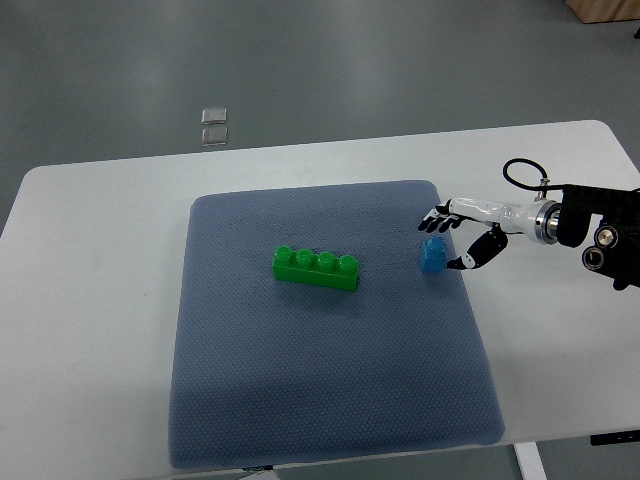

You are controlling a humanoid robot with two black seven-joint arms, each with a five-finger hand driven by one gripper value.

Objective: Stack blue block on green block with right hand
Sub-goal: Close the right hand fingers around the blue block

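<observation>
the white desk (90, 330) ran across the whole lower part of the top view, its near edge cut by the bottom of the frame. a blue-grey mat (320, 400) lay on it, roughly square, covering the middle of the desk, near edge close to the desk front. on the mat, left of centre, the green block (317, 268) lay long side across, four studs up, slightly slanted with its right end nearer the camera. well apart from it, to the right near the mat's right edge, sat the blue block (433, 255), small, single stud on top, upright on the mat. the right hand (462, 238) came in from the right edge on a black and white arm, wrist over bare desk just off the mat. its fingers (438, 219) were spread and reached over the mat just behind the blue block, the thumb (478, 252) hung just beside the block's right side; hand was open around the block, not closed on it, contact not clear. left arm did not show. beyond the desk's far edge was grey floor (300, 60) with two small clear squares (214, 125) lying on it, one just behind the other, and a bit of wooden furniture (605, 10) at the top right corner.
</observation>
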